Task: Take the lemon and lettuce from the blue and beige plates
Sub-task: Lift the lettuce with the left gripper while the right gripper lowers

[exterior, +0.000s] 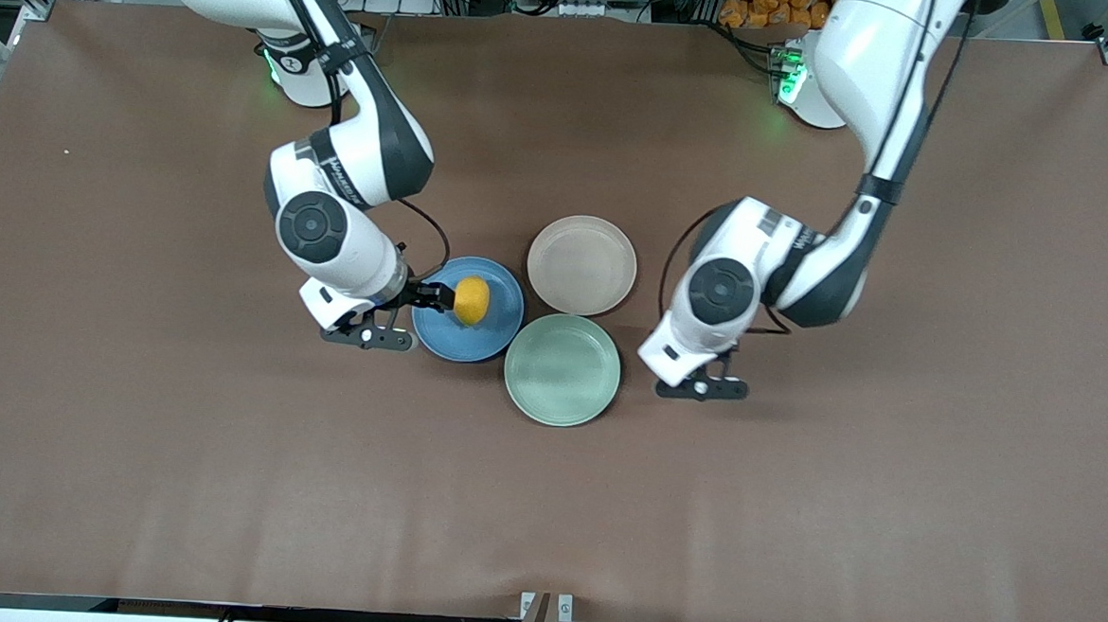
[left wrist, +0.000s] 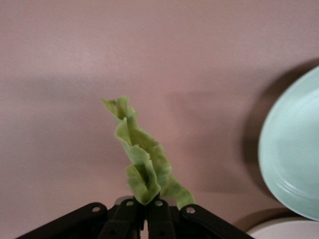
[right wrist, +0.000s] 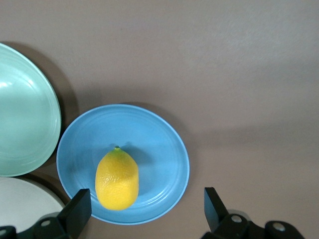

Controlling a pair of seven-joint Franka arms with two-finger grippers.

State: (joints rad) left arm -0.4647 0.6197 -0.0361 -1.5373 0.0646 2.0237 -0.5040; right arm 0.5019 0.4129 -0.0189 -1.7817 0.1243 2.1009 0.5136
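- The left claw point(left wrist: 144, 211) is squeezed tight on the stem end of the lettuce point(left wrist: 142, 152), and the crinkly green leaf hangs from it in the air
- This claw is over bare table point(exterior: 792, 475), just beside the green plate point(exterior: 562, 369) on the side toward the left arm's end
- The beige plate point(exterior: 582, 264) has nothing on it, so I think the leaf came from there and that half of the picking looks done
- The right claw point(right wrist: 144, 214) is wide open and holds nothing
- It hangs over the blue plate point(right wrist: 164, 149)
- The lemon point(right wrist: 117, 179) lies on the blue plate, close to one finger point(right wrist: 77, 211) and not yet in the middle of the gap
- The three plates sit close together in the middle of the table, and the green one is nearest the front camera
- The step now looks like grabbing the lemon
- Next, I think the right claw must slide over so the lemon is between its fingers, go down, and shut gently
- The lemon is round, so it may roll away if a finger bumps it
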